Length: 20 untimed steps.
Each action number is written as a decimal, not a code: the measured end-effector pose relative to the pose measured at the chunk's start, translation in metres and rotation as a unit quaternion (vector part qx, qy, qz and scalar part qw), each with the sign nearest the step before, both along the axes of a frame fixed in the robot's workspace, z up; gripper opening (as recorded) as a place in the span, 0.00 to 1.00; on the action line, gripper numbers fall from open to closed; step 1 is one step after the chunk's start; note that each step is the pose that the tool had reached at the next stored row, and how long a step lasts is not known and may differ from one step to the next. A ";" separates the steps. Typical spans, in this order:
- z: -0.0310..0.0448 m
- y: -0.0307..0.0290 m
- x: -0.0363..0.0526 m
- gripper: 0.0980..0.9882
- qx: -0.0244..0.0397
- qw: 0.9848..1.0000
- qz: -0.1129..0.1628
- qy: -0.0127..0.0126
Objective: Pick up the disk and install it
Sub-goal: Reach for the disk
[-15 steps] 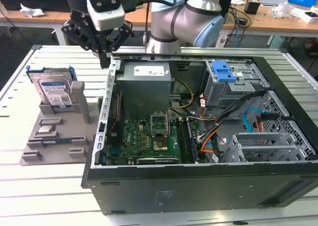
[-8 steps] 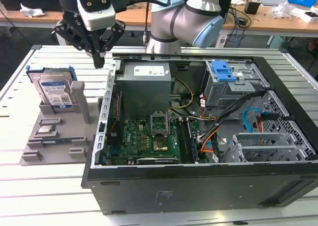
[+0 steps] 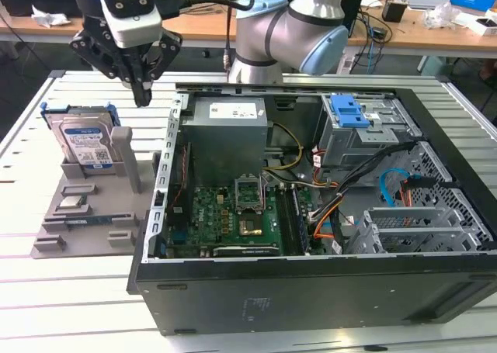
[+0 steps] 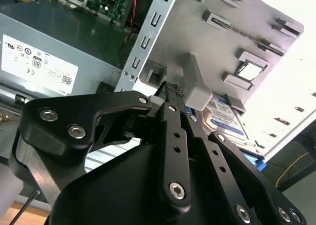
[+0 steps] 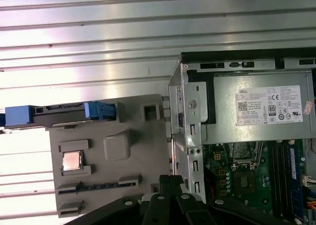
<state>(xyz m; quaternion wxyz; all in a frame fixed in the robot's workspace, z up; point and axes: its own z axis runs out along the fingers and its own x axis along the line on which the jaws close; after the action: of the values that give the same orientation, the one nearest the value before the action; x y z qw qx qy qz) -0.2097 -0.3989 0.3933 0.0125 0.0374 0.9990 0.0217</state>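
Grey tray (image 3: 85, 221) on the exterior view's left, flat on the slatted metal table (image 3: 46, 291). The disk (image 3: 80, 140) stands on edge in the tray's rear slot, label facing the camera, blue carrier around it, nothing touching it. Small square chip (image 3: 71, 202) sits in a pocket just in front of it. Upright post (image 3: 124, 155) at the tray's near-case side.

The gripper (image 3: 143, 98) hangs above the gap between that post and the case wall, pointing down, higher than the disk and off to its right. Fingers are pinched together at the tips, nothing between them. In the second wrist view the gripper (image 4: 170, 91) shows the same closed tips, with the post and the disk label below.

Open computer case (image 3: 311, 291) fills the middle and right: power supply (image 3: 229, 132) at the back left, motherboard (image 3: 225, 217) in front of it, then a metal drive cage (image 3: 365, 136) with a blue latch (image 3: 348, 111) on top, and loose cables (image 3: 392, 186) on the far right.
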 end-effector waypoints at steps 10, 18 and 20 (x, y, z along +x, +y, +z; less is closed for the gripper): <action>0.0000 0.0000 -0.0177 0.01 0.000 1.000 0.000 0.000; 0.0000 0.0000 -0.0371 0.01 0.000 1.000 0.000 0.000; 0.0000 0.0000 -0.0405 0.01 0.000 1.000 0.000 0.000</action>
<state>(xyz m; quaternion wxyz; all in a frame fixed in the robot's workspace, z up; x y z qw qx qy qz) -0.2502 -0.3988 0.3933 0.0125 0.0374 0.9990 0.0217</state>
